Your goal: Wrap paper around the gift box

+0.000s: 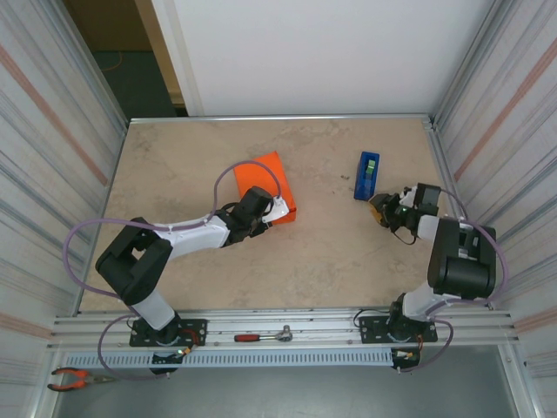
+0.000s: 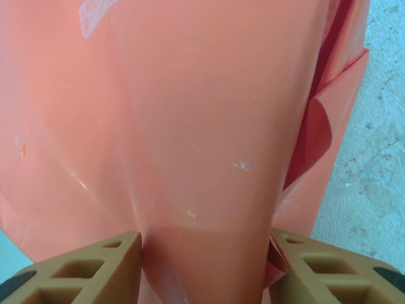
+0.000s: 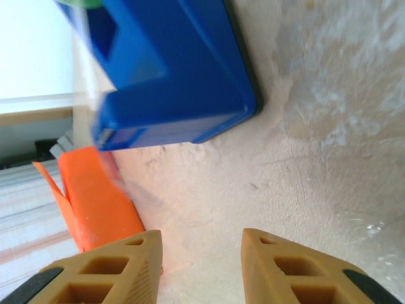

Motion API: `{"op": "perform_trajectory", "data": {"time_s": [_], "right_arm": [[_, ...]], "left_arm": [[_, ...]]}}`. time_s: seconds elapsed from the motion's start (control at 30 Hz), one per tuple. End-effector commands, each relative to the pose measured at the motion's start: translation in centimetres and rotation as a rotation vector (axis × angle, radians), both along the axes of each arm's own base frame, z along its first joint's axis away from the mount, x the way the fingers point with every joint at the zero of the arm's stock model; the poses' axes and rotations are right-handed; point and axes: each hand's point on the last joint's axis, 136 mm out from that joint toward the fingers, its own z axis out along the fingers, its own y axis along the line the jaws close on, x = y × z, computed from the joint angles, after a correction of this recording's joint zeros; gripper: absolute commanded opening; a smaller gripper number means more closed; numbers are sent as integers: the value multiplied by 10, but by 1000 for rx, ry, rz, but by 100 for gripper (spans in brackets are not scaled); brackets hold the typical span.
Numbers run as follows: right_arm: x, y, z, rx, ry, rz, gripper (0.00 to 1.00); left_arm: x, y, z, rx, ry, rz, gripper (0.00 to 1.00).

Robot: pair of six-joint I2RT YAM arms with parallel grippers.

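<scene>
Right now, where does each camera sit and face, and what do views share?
Top external: above and behind the bases, looking down on the beige table; both arms show, left gripper at the orange-skinned gift box, right gripper by the blue plastic tape dispenser.
Left wrist: faces thin orange paper at close range; its tan fingers flank a fold.
Right wrist: looks low across the table past its parted fingers at the dispenser, gift box beyond.
Shared: top and right wrist both show dispenser and box.
</scene>
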Motion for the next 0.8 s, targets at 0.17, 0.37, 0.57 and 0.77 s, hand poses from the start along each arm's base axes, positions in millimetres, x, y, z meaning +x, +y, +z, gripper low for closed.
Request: {"op": "perform_trajectory", "data": {"time_s": [0.17, 0.37, 0.57, 0.77], "right_arm": [[29, -27, 38, -42, -83, -12, 41], [58, -14, 38, -3, -95, 28, 38], [72, 0, 27, -5, -76, 70, 35], [77, 3, 19, -6, -62, 84, 29]], "left_arm": [[-26, 7, -36, 53, 155, -19, 51], [-26, 7, -38, 58, 157, -19, 51], [-26, 7, -38, 59, 158, -19, 51], [-26, 8, -38, 61, 157, -20, 51]]}}
